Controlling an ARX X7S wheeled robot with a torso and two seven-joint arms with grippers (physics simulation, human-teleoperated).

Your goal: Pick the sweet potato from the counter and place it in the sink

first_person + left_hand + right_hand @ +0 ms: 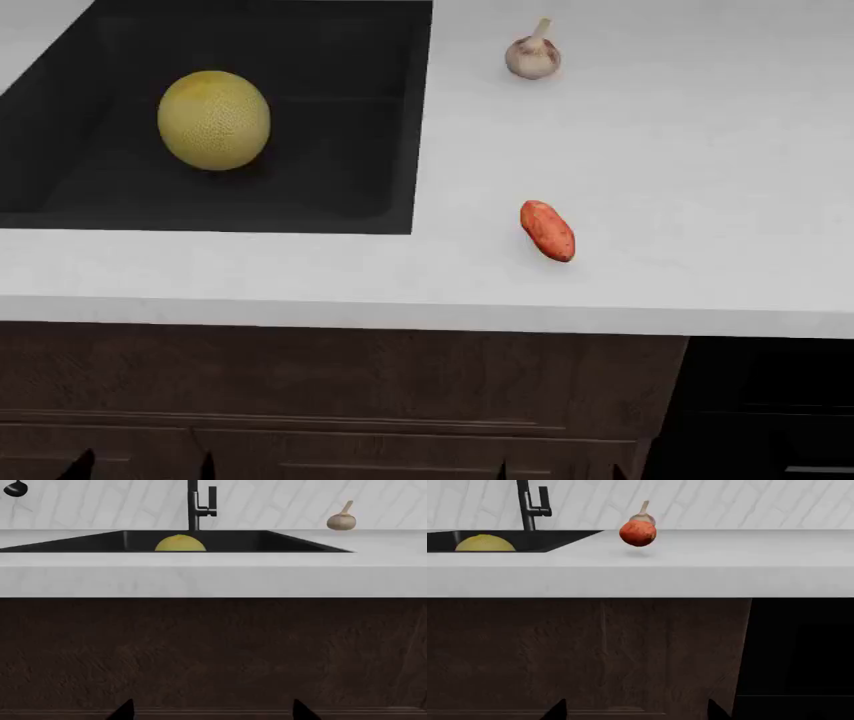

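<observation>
The sweet potato (547, 230), a small orange-red tuber, lies on the white counter (641, 270) to the right of the black sink (347, 200). In the right wrist view it (638, 533) shows end-on, near the counter's front. Both grippers hang low in front of the dark cabinets, well below the counter. My left gripper (140, 468) is open and empty, with only its fingertips (123, 711) showing. My right gripper (561, 470) is open and empty too, fingertips (557, 711) wide apart.
A large yellow melon (214, 120) lies inside the sink. A pale garlic bulb (533, 55) sits on the counter behind the sweet potato. The black faucet (199, 505) stands behind the basin. A dark opening (761, 410) is right of the cabinets.
</observation>
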